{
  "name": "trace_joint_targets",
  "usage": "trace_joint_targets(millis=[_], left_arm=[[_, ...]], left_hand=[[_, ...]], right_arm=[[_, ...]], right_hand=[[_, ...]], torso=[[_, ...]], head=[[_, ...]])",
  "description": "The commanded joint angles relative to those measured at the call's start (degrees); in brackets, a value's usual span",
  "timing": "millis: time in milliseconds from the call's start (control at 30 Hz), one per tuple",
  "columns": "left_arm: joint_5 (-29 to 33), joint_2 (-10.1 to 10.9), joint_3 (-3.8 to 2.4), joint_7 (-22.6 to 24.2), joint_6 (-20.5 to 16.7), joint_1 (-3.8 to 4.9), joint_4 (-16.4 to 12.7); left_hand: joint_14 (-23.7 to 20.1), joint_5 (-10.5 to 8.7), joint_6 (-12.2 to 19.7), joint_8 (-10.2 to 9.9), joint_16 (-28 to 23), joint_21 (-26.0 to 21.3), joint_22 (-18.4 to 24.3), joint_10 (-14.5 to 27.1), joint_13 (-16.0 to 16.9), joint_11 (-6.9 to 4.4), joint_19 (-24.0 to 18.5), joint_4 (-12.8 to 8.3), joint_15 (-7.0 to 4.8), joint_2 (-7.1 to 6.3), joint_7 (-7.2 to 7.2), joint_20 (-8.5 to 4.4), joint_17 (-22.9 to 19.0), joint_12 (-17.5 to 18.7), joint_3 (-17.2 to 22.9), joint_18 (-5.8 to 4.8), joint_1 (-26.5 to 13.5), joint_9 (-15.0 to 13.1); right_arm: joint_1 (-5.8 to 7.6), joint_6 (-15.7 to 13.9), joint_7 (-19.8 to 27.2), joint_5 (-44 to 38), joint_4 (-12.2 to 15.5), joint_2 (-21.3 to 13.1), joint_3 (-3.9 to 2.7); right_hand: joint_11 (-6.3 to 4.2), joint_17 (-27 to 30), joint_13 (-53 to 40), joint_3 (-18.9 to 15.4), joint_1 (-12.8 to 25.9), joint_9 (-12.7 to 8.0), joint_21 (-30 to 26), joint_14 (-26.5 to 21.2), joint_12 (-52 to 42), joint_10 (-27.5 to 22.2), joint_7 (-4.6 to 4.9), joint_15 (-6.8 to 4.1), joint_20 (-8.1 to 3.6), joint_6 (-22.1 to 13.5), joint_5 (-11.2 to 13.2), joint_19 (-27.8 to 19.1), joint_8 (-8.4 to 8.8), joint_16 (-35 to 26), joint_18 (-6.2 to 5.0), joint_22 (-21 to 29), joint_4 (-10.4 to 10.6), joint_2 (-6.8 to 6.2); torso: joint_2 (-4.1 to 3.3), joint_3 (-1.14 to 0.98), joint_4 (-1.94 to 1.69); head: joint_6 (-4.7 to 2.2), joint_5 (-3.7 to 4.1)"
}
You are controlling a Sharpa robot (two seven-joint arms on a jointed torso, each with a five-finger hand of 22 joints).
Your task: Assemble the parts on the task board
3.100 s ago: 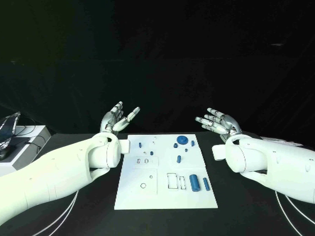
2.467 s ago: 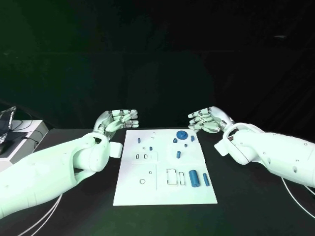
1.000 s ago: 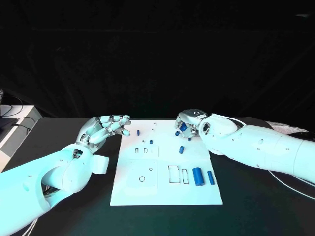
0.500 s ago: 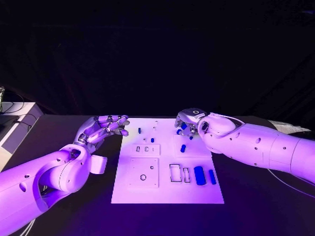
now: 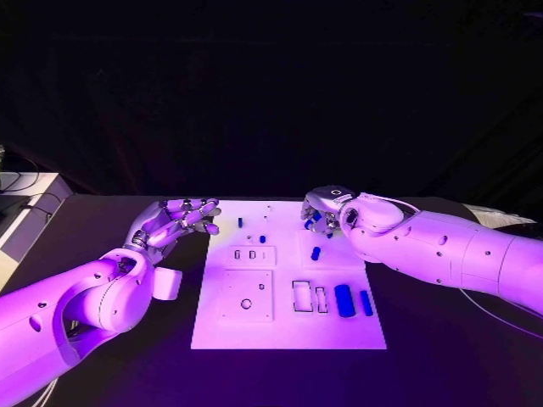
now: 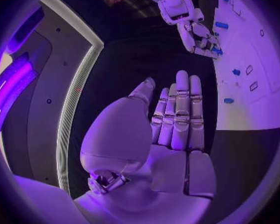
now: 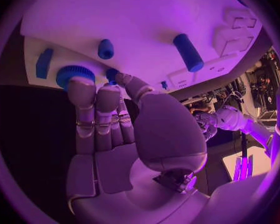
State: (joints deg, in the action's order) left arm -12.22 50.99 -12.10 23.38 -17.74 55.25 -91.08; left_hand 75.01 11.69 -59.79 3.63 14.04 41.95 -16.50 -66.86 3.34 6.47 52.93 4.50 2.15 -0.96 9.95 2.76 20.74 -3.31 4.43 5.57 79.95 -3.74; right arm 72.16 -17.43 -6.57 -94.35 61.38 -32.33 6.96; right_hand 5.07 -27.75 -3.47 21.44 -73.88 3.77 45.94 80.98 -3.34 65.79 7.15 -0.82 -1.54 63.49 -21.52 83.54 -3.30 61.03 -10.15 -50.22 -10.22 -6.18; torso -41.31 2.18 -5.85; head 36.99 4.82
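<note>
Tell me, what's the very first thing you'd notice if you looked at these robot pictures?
First, the white task board in the middle of the black table, dotted with small blue parts. Next, the right hand reaching over the board's far edge, its fingertips at a round blue ridged part. The left hand hangs beside the board's far left corner, holding nothing.

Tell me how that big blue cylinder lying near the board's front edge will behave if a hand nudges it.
The big blue cylinder lies on its side on the flat white task board, so a sideways nudge would probably roll it. Pushed along its length it should slide instead. It looks like smooth, rigid plastic, likely light, possibly slippery in the fingers.
</note>
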Motion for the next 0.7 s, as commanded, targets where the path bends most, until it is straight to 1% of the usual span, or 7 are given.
trace_joint_targets(millis=[33, 233, 367, 500, 533, 700], left_arm=[[-0.2, 0.0, -0.06, 0.0, 1.2, -0.01, 0.0], [-0.2, 0.1, -0.06, -0.1, 1.3, -0.02, 0.0], [-0.2, 0.0, -0.05, -0.2, 1.4, -0.02, 0.1], [-0.2, 0.0, -0.05, -0.3, 1.5, -0.03, 0.1], [-0.2, 0.0, -0.05, -0.3, 1.5, -0.03, 0.2], [-0.2, 0.0, -0.05, -0.3, 1.5, -0.04, 0.2]], left_hand=[[0.1, -0.19, 0.4, 0.0, -0.4, 0.3, 0.0, 0.4, 0.1, 0.01, -0.2, 0.0, 0.29, 0.17, -0.04, 0.26, 0.1, -0.1, -0.3, 0.06, -0.6, 0.1], [0.1, -0.21, 0.5, 0.0, -0.5, 0.3, 0.2, 0.5, 0.1, 0.06, -0.2, 0.0, 0.33, 0.24, 0.0, 0.29, 0.1, -0.1, -0.5, 0.07, -0.6, 0.1], [0.1, -0.21, 0.6, 0.0, -0.5, 0.3, 0.2, 0.5, 0.1, 0.07, -0.2, 0.0, 0.33, 0.24, 0.01, 0.3, 0.1, -0.1, -0.5, 0.07, -0.6, 0.1], [0.1, -0.23, 0.6, 0.0, -0.5, 0.4, 0.2, 0.6, 0.1, 0.08, -0.2, -0.1, 0.33, 0.35, -0.01, 0.31, 0.1, -0.1, -0.6, 0.1, -0.6, 0.1], [0.1, -0.23, 0.6, 0.0, -0.5, 0.4, 0.3, 0.6, 0.1, 0.08, -0.2, -0.1, 0.33, 0.36, 0.0, 0.32, 0.1, -0.1, -0.7, 0.12, -0.6, 0.1], [0.1, -0.23, 0.6, 0.0, -0.5, 0.4, 0.3, 0.6, 0.1, 0.08, -0.2, -0.1, 0.33, 0.36, 0.0, 0.32, 0.1, -0.1, -0.7, 0.12, -0.6, 0.1]], right_arm=[[-0.02, 1.8, -0.3, -0.9, 0.0, -0.1, -0.01], [-0.02, 2.1, -0.5, -0.9, -0.1, -0.2, -0.01], [-0.02, 2.2, -0.6, -1.2, -0.1, -0.3, -0.01], [-0.02, 2.2, -0.5, -1.3, -0.1, -0.3, -0.01], [-0.02, 2.2, -0.5, -1.3, -0.1, -0.3, -0.01], [-0.02, 2.4, -0.6, -1.3, -0.2, -0.3, -0.01]], right_hand=[[-0.03, 0.0, 0.0, 0.5, 0.5, 0.0, -0.5, -0.1, 0.0, 0.3, 0.06, -0.17, -0.21, 0.4, 0.2, 0.4, -0.28, 0.4, -2.22, -0.6, -0.1, -0.15], [0.05, -0.1, 0.0, 0.4, 0.5, 0.0, -1.4, -0.1, 0.0, 0.1, 0.09, -0.13, -0.15, 0.5, 0.2, 0.6, -0.22, 0.3, -2.27, -1.7, -0.1, -0.3], [0.14, -0.3, 0.1, 0.2, 0.5, 0.0, -2.3, -0.1, 0.0, -0.2, 0.22, -0.09, -0.08, 0.6, 0.3, 0.9, -0.25, 0.3, -2.31, -3.1, 0.1, -0.3], [0.14, -0.3, 0.1, 0.2, 0.5, 0.0, -2.3, -0.1, 0.0, -0.2, 0.22, -0.09, -0.08, 0.6, 0.3, 0.9, -0.25, 0.3, -2.31, -3.1, 0.1, -0.3], [0.12, -0.3, 0.0, 0.3, 0.5, 0.0, -3.4, -0.1, 0.0, -0.1, 0.26, -0.08, -0.08, 0.6, 0.2, 1.2, -0.25, 0.2, -2.23, -4.8, 0.2, -0.28], [0.06, -0.2, 0.0, 0.7, 0.5, 0.0, -3.1, -0.1, 0.0, 0.2, 0.29, -0.14, -0.14, 1.1, 0.0, 1.4, -0.27, 0.1, -2.0, -6.0, 0.1, -0.05]], torso=[[-0.2, 0.01, -0.08], [-0.33, 0.04, -0.22], [-0.4, 0.08, -0.29], [-0.51, 0.03, -0.31], [-0.51, 0.04, -0.31], [-0.55, 0.05, -0.42]], head=[[-0.01, 0.08], [-0.01, 0.16], [0.13, 0.27], [0.08, 0.27], [0.09, 0.27], [0.14, 0.38]])
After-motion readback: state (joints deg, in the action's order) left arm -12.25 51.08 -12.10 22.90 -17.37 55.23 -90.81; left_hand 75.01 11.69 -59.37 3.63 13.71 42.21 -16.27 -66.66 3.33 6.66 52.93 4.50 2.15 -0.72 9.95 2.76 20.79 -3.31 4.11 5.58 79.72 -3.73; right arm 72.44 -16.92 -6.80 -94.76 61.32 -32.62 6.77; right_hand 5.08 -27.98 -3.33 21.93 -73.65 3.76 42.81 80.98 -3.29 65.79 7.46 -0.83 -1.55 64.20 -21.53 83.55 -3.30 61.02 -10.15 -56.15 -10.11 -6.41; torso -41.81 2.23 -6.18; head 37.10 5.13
